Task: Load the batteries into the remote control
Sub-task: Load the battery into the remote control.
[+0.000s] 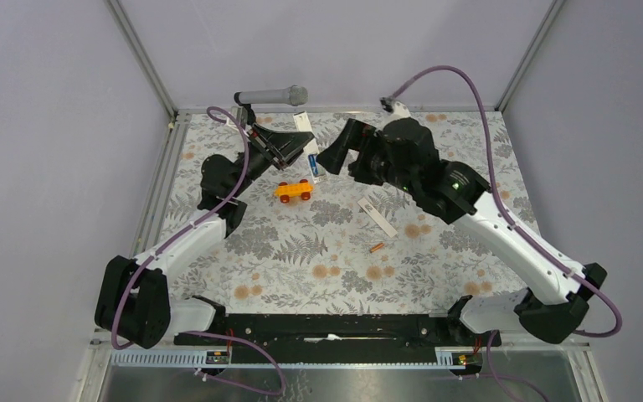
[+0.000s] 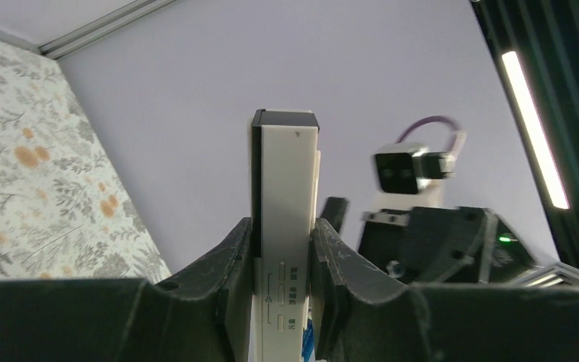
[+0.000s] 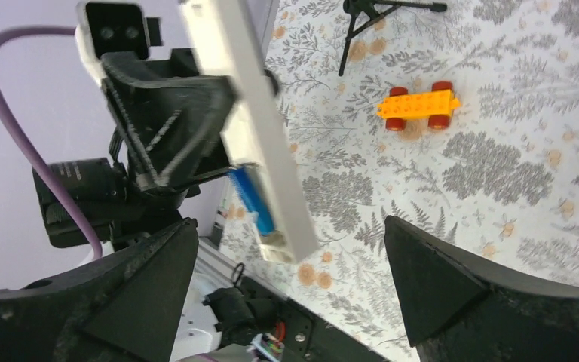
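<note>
My left gripper [image 2: 283,256] is shut on the remote control [image 2: 286,188], a slim white bar held off the table at the back middle [image 1: 311,161]. In the right wrist view the remote control [image 3: 249,113] slants down, and a blue battery [image 3: 250,197] sits in its open compartment near the lower end. My right gripper [image 3: 290,226] stands wide open just off that end, with nothing between its fingers. It hangs right of the remote [image 1: 339,155]. An orange battery [image 1: 376,248] lies on the floral mat. The flat white back cover [image 1: 377,216] lies just above it.
An orange toy car [image 1: 293,191] with red wheels stands below the remote. A grey microphone [image 1: 272,96] on a black tripod [image 3: 369,15] is at the back edge. Metal frame rails border the mat on the left, right and back.
</note>
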